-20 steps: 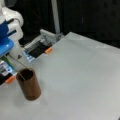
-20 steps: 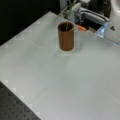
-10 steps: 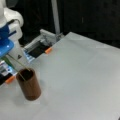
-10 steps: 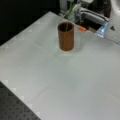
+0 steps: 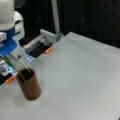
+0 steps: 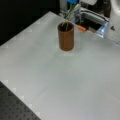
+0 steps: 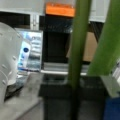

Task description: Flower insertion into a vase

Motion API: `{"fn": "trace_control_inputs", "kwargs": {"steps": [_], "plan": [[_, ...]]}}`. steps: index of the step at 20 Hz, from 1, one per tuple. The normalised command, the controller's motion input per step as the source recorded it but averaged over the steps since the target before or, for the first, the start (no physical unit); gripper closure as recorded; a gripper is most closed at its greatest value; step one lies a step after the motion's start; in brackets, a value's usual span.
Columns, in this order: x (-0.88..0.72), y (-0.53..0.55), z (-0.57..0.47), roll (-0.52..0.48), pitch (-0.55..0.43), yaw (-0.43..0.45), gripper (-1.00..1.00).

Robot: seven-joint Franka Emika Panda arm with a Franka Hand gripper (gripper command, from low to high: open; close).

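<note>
At the far left in a front view, the white arm with its blue gripper (image 5: 8,48) hangs above and just left of the vase (image 5: 29,84). Its jaws are closed on a thin green stem; the fingertips are not plainly seen. A thin green flower stem (image 5: 15,66) slants down from under the gripper and its lower end lies inside the vase's round rim. The vase stands upright on the pale table (image 5: 82,82), near the table's left edge. Just left of the vase an orange tab (image 5: 10,79) shows at the table's edge, and a second orange tab (image 5: 48,50) lies farther right along that edge, beside a dark metal fixture (image 5: 40,46).

In a front view from the opposite side, the vase (image 6: 66,36) stands toward the far side of the table (image 6: 57,82), with the stem (image 6: 68,17) rising out of it toward the blue gripper (image 6: 74,2) at the top edge.

In the wrist view, two green stems (image 7: 78,50) run upright, close before the camera, with an orange tab (image 7: 60,9) beyond them.
</note>
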Motion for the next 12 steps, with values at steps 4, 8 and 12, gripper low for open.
{"fn": "trace_control_inputs", "kwargs": {"steps": [4,8,12], "plan": [[0.46,-0.1,0.15,-0.23,0.734,-0.177,1.0],[0.43,-0.13,0.12,-0.206,0.683,-0.141,1.0],[0.38,-0.11,0.1,-0.201,0.634,-0.127,1.0]]}}
